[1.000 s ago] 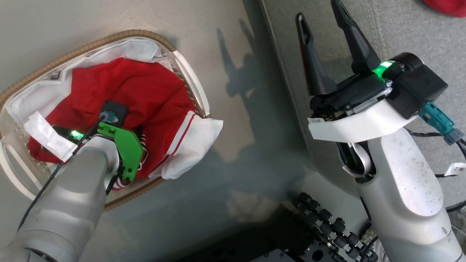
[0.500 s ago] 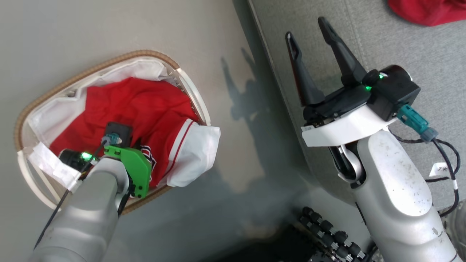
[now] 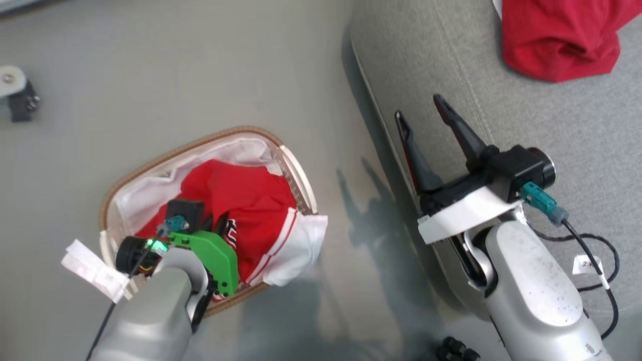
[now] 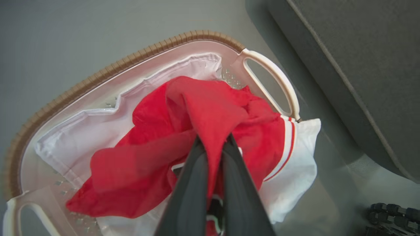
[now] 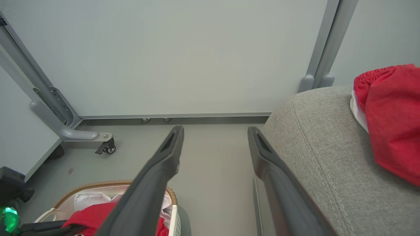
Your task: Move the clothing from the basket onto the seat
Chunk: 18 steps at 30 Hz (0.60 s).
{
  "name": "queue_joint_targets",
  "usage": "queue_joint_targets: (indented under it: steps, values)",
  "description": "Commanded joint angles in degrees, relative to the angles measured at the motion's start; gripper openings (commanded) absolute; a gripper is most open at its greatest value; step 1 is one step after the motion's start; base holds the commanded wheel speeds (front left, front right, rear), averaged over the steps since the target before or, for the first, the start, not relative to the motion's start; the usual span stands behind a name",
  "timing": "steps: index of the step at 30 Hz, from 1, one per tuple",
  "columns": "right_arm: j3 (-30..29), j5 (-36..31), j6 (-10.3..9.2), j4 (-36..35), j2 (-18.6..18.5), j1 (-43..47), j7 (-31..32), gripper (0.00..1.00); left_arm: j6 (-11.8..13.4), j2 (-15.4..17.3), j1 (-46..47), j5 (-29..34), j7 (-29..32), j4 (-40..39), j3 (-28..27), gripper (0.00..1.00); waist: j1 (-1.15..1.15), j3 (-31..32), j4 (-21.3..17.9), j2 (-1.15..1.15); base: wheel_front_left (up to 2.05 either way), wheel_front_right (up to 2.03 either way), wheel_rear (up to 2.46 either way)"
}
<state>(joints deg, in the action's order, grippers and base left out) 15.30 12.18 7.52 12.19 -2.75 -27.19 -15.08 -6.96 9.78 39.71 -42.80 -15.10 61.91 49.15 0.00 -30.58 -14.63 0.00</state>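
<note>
The basket [image 3: 165, 155] [image 4: 98, 77] stands on the floor with red clothing [image 3: 251, 200] [image 4: 203, 101] heaped on its white liner. My left gripper [image 4: 214, 139] is shut on a raised fold of that clothing; in the head view its wrist [image 3: 200, 245] partly covers the fingers. My right gripper [image 3: 419, 108] [image 5: 215, 131] hangs open over the edge of the grey seat [image 3: 551, 115] [image 5: 321, 131], nothing between its fingers. A second red garment [image 3: 556, 35] [image 5: 393, 114] lies on the seat.
A white part of the red clothing [image 3: 301, 245] hangs over the basket's rim toward the seat. A castor [image 3: 15, 95] sits on the floor at the far left. A partition's wheeled foot [image 5: 105, 147] stands by the wall. Black rollers [image 4: 393, 213] lie beside the seat.
The head camera has pulled back, so basket and seat look smaller and shifted. The red clothing has bunched up under my left wrist. My right gripper stays open.
</note>
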Motion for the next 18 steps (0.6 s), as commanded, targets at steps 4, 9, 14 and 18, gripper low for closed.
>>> queue_joint_targets:
  steps: [4,9,14,18]
  values:
    - [-0.4,-0.6,-0.06,1.7,-0.3,3.3,-0.1,1.00,1.4,0.6,-5.3,3.4,0.0,-6.5,-4.0,0.00,0.00,10.3,5.4,0.00,0.00,0.00,0.00]
    - [-1.0,-0.9,-0.06,3.3,-0.3,6.0,-0.1,1.00,2.2,0.7,-10.0,7.8,0.0,-14.5,-9.2,0.00,0.00,14.4,7.0,0.00,0.00,0.00,0.00]
    - [-1.5,-1.0,-0.07,4.7,-0.3,8.8,-0.1,1.00,1.9,-0.3,-14.1,12.4,-0.1,-21.9,-14.4,0.00,0.00,18.5,8.0,0.00,0.00,0.00,0.00]
    - [-1.8,-1.1,-0.07,5.5,-0.3,11.1,-0.1,1.00,1.4,-1.5,-16.5,15.2,-0.1,-27.5,-18.2,0.00,0.00,21.4,8.6,0.00,0.00,0.00,0.00]
